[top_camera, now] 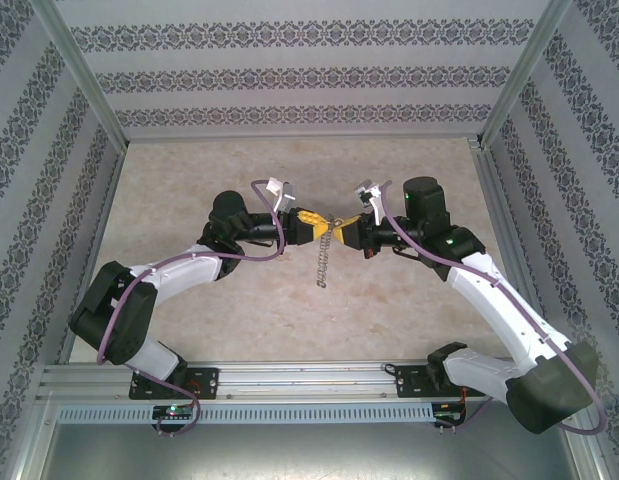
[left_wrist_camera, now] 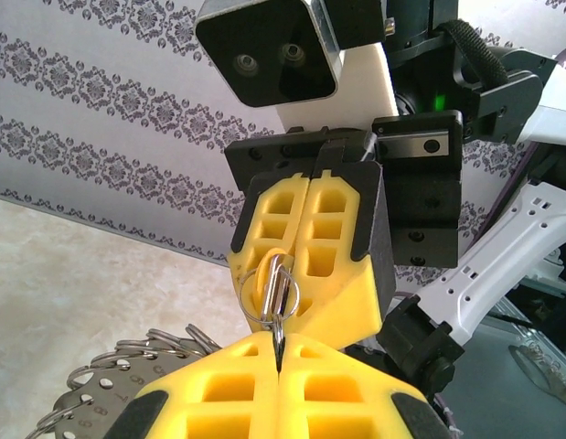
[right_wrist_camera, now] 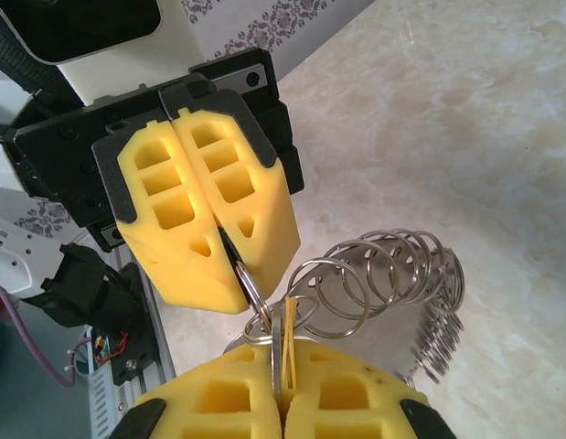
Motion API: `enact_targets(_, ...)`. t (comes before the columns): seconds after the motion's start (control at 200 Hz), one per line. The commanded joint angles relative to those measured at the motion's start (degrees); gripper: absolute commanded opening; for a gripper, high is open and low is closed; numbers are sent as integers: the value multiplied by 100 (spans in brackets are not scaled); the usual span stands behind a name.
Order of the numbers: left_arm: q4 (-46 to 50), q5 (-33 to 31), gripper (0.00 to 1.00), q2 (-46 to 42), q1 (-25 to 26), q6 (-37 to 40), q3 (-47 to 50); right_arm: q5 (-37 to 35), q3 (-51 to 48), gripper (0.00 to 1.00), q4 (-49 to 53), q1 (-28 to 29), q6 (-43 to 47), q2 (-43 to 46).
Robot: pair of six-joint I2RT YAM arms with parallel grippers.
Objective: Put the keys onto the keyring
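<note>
left gripper (top_camera: 322, 221): pressed together, pinching a loop of the keyring (top_camera: 324, 258) | right gripper (top_camera: 345, 233): pressed together, pinching a yellow key (right_wrist_camera: 287, 335) beside a small loop | grippers: tip to tip in mid-air, centre of view | keyring: remaining loops hang as a chain below the tips, above the table (top_camera: 289, 170)

Barely any writing for you to read.
You get faint stamped digits on the grey metal tags (left_wrist_camera: 89, 391) at the lower left of the left wrist view, but they are too small and blurred to make out.
</note>
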State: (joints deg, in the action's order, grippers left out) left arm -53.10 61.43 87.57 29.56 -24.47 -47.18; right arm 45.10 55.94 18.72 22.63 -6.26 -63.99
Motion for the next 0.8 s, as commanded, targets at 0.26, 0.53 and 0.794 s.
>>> enact_targets(0.26,566,-130,23,-71,-6,444,-66,-1077,1017,0,1016,-3,575,-338)
enact_targets(0.53,467,-516,55,-336,-115,489,226,-1549,1700,0,1529,14,745,-840)
enact_targets(0.794,933,-1123,62,-805,-195,824,475,-1905,2772,0,2376,43,1036,-1740)
